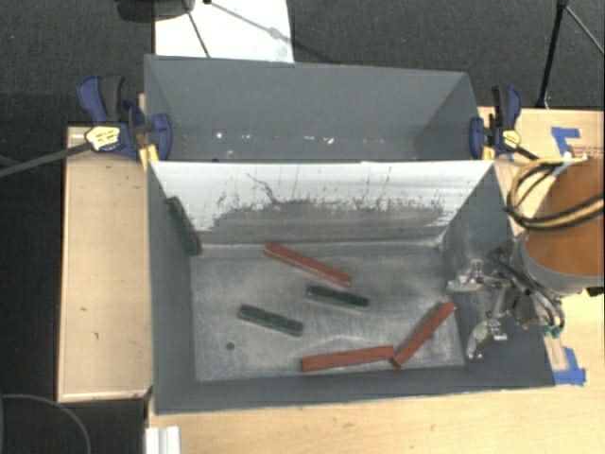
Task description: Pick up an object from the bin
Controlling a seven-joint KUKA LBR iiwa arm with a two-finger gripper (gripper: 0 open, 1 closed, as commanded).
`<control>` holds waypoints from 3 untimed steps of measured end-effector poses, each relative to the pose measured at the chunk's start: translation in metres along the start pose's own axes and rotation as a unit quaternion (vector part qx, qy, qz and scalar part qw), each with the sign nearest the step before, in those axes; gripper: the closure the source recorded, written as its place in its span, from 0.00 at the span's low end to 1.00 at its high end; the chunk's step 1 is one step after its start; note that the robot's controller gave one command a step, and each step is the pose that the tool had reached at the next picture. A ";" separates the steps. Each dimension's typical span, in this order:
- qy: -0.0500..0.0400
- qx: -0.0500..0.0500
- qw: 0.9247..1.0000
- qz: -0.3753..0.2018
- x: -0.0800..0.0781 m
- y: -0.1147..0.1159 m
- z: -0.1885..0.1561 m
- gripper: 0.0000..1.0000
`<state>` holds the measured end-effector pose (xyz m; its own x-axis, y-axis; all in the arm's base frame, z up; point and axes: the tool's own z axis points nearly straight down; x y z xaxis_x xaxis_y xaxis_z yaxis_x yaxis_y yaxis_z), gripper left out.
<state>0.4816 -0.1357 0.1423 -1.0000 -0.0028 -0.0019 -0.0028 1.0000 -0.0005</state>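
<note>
I am observing the orange-covered arm (572,230) extending in from the right, with cables (518,197) looping across its wrist. The end effector (480,312) is hanging low, pointing down and left.

Inside a robotics laboratory: a grey metal bin (312,102) stands on a light wooden tabletop, with a robot arm (567,225) in an orange cover, hung with looped cables, at its right side. A thin stand leg (556,26) and a trailing cable (38,161) cross the floor.
</note>
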 end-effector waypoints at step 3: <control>-0.001 -0.001 0.983 -0.186 -0.001 0.097 0.042 0.00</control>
<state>0.4819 -0.0387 0.1006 -0.9296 -0.3686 -0.0047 -0.3686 0.9296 -0.0001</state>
